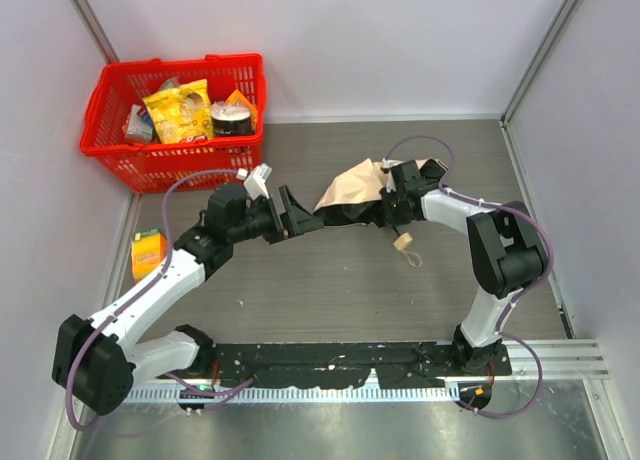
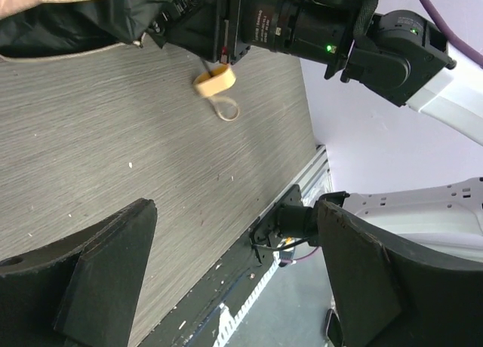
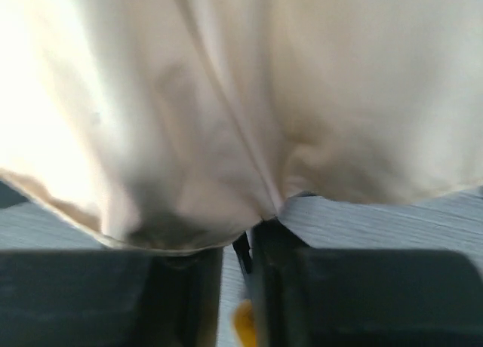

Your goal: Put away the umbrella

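The umbrella [image 1: 352, 185] lies half collapsed at mid table, pale beige canopy on top and black underside below. Its small cream handle [image 1: 403, 243] with a loop cord rests on the table just nearer than the canopy. The handle [image 2: 214, 80] also shows in the left wrist view, under the right arm. My right gripper [image 1: 386, 208] sits at the canopy's right side. In the right wrist view beige fabric [image 3: 249, 98] fills the frame, and the right gripper [image 3: 235, 256] has its jaws close together around a thin black shaft. My left gripper [image 1: 303, 215] stands wide open left of the canopy, and the left gripper [image 2: 235, 211] holds nothing.
A red basket [image 1: 100, 110] holding snack packets and a tin stands at the back left. An orange carton [image 1: 148, 252] lies by the left wall. Grey walls close in both sides and the back. The black mounting rail [image 1: 330, 365] runs along the near edge.
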Robot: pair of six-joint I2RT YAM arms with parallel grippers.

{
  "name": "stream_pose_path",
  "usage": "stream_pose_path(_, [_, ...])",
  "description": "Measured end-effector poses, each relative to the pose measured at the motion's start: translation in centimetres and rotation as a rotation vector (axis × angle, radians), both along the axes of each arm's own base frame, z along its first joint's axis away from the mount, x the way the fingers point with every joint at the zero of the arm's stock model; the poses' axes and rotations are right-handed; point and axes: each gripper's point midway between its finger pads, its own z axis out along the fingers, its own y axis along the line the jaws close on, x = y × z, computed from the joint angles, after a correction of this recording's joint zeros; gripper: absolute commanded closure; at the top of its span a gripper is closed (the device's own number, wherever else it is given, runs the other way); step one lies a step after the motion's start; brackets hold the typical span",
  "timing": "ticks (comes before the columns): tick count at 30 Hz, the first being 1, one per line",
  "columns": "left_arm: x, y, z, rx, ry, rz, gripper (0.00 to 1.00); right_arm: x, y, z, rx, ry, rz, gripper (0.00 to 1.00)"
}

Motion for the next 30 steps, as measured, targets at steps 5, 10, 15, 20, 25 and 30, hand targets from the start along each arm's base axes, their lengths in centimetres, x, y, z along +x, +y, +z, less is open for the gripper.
stream_pose_path(5, [0.4, 0.4, 0.0, -0.004, 0.007, 0.017, 0.06, 0.0, 0.9, 0.3, -0.074, -0.06, 0.039, 0.99])
stream_pose_path(10, [1.8, 1.0, 1.5, -0.036, 0.016, 0.051, 0.1, -1.7, 2.4, 3.9, -0.09, -0.177, 0.123, 0.99])
stream_pose_path(15, [4.7, 1.7, 4.6, -0.121, 0.018, 0.092, 0.06, -3.9, 4.1, 11.2, 0.092, -0.442, 0.203, 0.99])
stream_pose_path(20, [7.2, 1.9, 6.8, -0.193, 0.049, 0.123, 0.06, -3.2, 6.7, 16.7, 0.258, -0.629, 0.263, 0.99])
stream_pose_path(25, [8.3, 1.4, 7.3, -0.199, 0.102, 0.132, 0.0, -3.5, 8.4, 18.1, 0.348, -0.638, 0.309, 0.99])
stream_pose_path(30, [8.2, 1.7, 6.6, -0.149, 0.111, 0.146, 0.0, -3.7, 10.1, 19.7, 0.427, -0.63, 0.365, 0.99])
